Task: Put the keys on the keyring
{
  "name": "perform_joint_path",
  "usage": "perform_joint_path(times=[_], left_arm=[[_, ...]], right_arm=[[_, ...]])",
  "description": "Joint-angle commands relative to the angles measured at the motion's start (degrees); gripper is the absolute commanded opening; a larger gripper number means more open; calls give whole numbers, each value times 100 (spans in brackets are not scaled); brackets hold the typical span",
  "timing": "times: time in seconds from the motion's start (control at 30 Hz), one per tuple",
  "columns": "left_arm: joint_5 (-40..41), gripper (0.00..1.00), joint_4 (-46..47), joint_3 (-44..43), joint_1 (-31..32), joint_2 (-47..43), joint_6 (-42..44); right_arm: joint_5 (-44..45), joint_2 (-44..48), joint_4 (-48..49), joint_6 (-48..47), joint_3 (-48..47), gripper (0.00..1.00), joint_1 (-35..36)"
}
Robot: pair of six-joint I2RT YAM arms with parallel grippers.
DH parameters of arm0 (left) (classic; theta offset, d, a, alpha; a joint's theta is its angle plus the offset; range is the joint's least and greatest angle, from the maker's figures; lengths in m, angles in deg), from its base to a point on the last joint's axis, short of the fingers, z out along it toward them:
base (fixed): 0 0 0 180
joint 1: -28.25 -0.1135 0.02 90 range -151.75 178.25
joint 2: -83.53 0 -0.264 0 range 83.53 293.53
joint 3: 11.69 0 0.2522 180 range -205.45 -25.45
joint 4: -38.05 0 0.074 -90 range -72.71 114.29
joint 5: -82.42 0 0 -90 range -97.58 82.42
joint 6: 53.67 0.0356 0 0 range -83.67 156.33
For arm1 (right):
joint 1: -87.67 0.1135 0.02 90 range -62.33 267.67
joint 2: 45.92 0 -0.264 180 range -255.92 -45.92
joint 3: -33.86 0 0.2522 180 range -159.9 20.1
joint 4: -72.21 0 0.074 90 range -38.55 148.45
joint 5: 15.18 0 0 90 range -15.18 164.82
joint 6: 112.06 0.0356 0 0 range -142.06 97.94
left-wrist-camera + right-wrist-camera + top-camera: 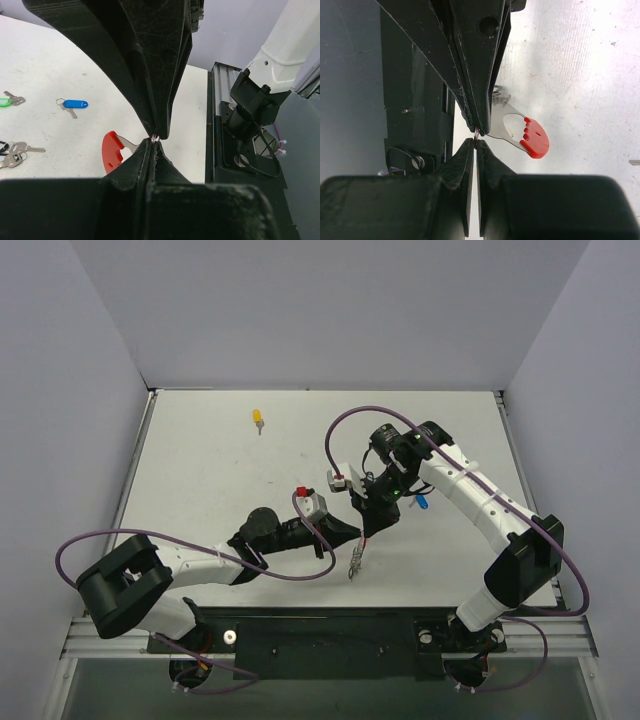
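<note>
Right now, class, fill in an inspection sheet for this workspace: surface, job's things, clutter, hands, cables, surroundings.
Surface: white table, matt.
Job's things: keyring with a red tab, pinched between both hands; blue key, green key, yellow key and silver keys lie loose on the table.
Clutter: nothing seen.
Hands: left hand and right hand are both shut on the keyring's wire, tip to tip.
Cables: purple cables, in loose loops.
Surroundings: pale walls on three sides; black rail at the near edge.
</note>
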Motion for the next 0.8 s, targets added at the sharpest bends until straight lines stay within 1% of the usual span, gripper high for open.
perform_joint_path(times=[0.0,0.07,0.13,0.17,0.2,0.27,0.33,0.43,0.5,0.7,0.77], left_arm=[[-140,0,272,-104,-8,13,-29],[-53,0,228,-77,-8,-31,-64],[61,0,245,-16,-17,-92,-99],[80,0,280,54,-34,-136,-160],[80,0,429,142,-69,-180,-213],[19,0,702,291,-157,-242,-380],[-104,0,974,423,-245,-286,-521],[-393,0,1518,582,-359,-347,-793],[-648,0,1669,652,-429,-382,-907],[-1457,0,1731,556,-649,-602,-1154],[-1668,0,1600,486,-702,-707,-1180]], right_arm=[[-265,2,-234,-74,-194,0,32],[-273,10,-243,-65,-194,0,32],[-300,10,-208,5,-220,18,6],[-352,2,-208,31,-229,39,-20],[-457,10,-217,75,-246,50,-116],[-764,98,-225,84,-229,55,-345],[-975,264,-234,67,-185,58,-608],[-1117,414,-226,-47,-123,58,-925],[-1284,485,-225,-152,-36,58,-1057],[-1548,494,-217,-372,140,58,-1110],[-1644,520,-208,-452,193,58,-1110]])
